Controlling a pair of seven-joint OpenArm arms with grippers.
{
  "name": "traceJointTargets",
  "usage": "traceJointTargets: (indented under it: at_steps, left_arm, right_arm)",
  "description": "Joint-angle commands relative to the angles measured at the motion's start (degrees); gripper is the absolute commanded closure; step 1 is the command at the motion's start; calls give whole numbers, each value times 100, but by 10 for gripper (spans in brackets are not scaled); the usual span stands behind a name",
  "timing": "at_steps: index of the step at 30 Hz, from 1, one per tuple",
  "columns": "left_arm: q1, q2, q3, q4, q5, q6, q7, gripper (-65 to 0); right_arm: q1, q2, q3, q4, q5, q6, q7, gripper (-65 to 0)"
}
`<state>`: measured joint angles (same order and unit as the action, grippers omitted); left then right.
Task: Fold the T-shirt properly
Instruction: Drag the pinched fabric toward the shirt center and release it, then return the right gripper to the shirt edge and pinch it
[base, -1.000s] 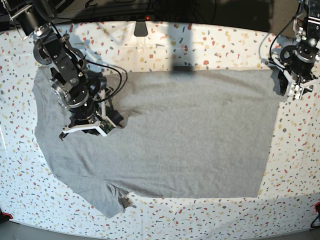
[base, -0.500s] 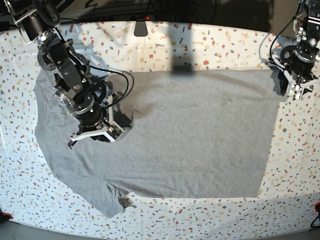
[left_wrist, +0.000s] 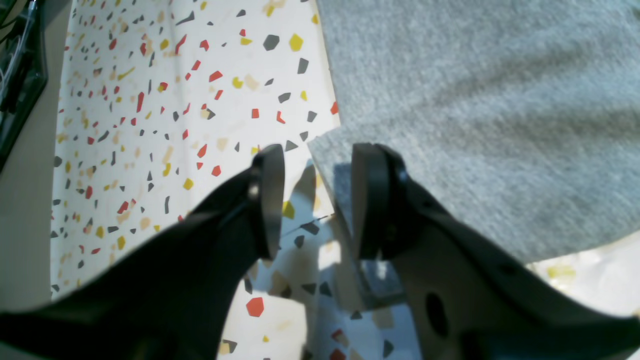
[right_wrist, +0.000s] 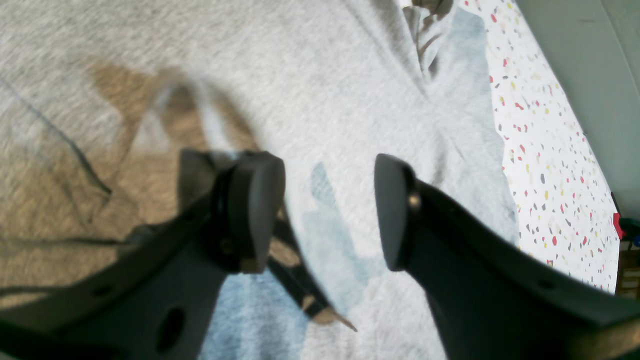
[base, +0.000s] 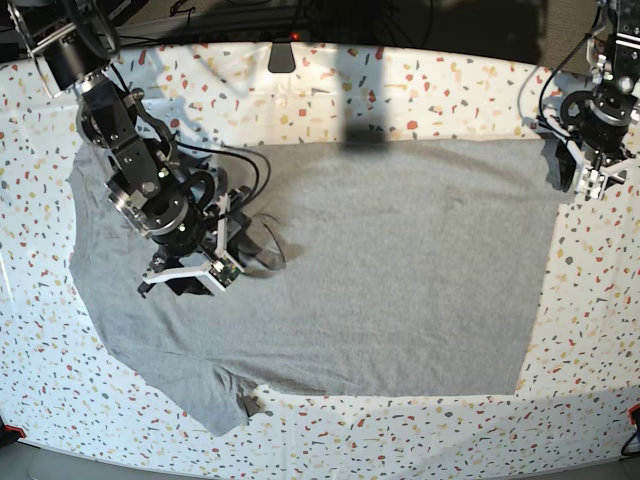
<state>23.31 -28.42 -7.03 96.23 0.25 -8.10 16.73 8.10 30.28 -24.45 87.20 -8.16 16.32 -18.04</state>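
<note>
Grey cotton covers most of the worktop (base: 420, 85) — the T-shirt (base: 400, 270) lies spread flat with its plain side up, the hem end toward the right edge and the sleeves toward the left edge. One sleeve reaches toward the front-left corner, where a small fold of fabric is turned over at its tip. The body of the shirt is smooth apart from shallow creases near the collar area.

Right gripper (right_wrist: 325, 210) hangs over the shoulder region of the shirt, left of centre. Its jaws stand wide apart with nothing between them; only flat grey cloth shows below, crossed by shadow. A dark cable of the arm loops above the fabric just beside it.

Left gripper (left_wrist: 312, 200) sits at the far-right corner of the shirt, near the back-right corner of the worktop. Its jaws are parted to a moderate gap and straddle the very corner of the hem — one finger over bare speckled surface, the other over cloth. The fabric corner lies flat, not pinched.
</note>
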Motion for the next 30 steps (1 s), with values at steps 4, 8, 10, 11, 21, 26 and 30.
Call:
traceJointTargets:
  at_steps: [4, 8, 10, 11, 21, 26, 30]
  left_arm:
    - [-31, -96, -44, 87, -225, 44, -131, -221]
    - [-28, -96, -44, 87, -225, 44, -131, -221]
    - [-28, -96, -44, 87, -225, 42, -133, -221]
    - [-31, -96, -44, 87, -223, 42, -133, -221]
    - [-28, -96, -44, 87, -225, 44, -136, -221]
    - [-28, -96, -44, 87, -223, 44, -133, -221]
    - [-31, -96, -44, 87, -225, 44, -136, -221]
  right_arm:
    - [140, 46, 44, 295, 138, -76, 35, -334]
    - [70, 52, 44, 658, 140, -76, -643, -334]
    - [-74, 83, 44, 935, 138, -76, -909, -334]
    - [-186, 105, 44, 1106, 131, -76, -1034, -334]
    - [-2015, 852, 109, 2422, -750, -188, -1718, -334]
    - [-2702, 973, 717, 2498, -811, -247, -1711, -334]
    - [-3235, 975, 1405, 2518, -774, -240, -1707, -334]
